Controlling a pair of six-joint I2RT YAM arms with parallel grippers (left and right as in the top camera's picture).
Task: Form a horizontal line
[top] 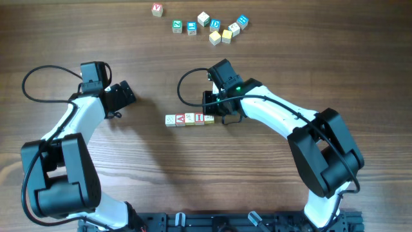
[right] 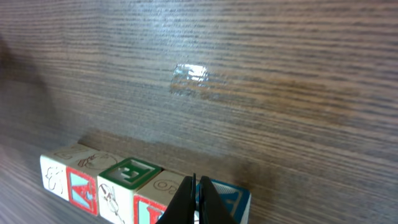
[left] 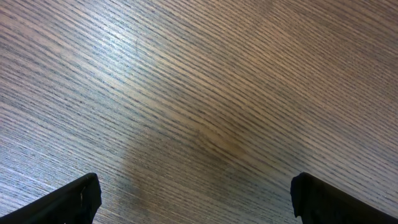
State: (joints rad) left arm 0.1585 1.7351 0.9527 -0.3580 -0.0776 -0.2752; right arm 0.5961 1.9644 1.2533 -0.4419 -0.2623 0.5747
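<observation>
The horizontal line (top: 190,119) is a row of five small wooden cubes in the middle of the table. In the right wrist view the row (right: 130,177) shows a red A face, a green-topped cube, a cream cube and a blue-faced end cube (right: 233,198). My right gripper (top: 221,116) is shut with nothing between its fingers. Its tips (right: 198,190) stand over the seam between the cream cube and the blue end cube, at the row's right end. My left gripper (top: 126,94) is open and empty, left of the row, over bare wood (left: 199,205).
Several loose cubes lie at the far edge: a red-lettered one (top: 157,9), green and blue ones (top: 184,26), and a cluster with two plain yellow cubes (top: 221,37) and blue ones (top: 243,21). A shiny smear (right: 189,74) marks the wood beyond the row.
</observation>
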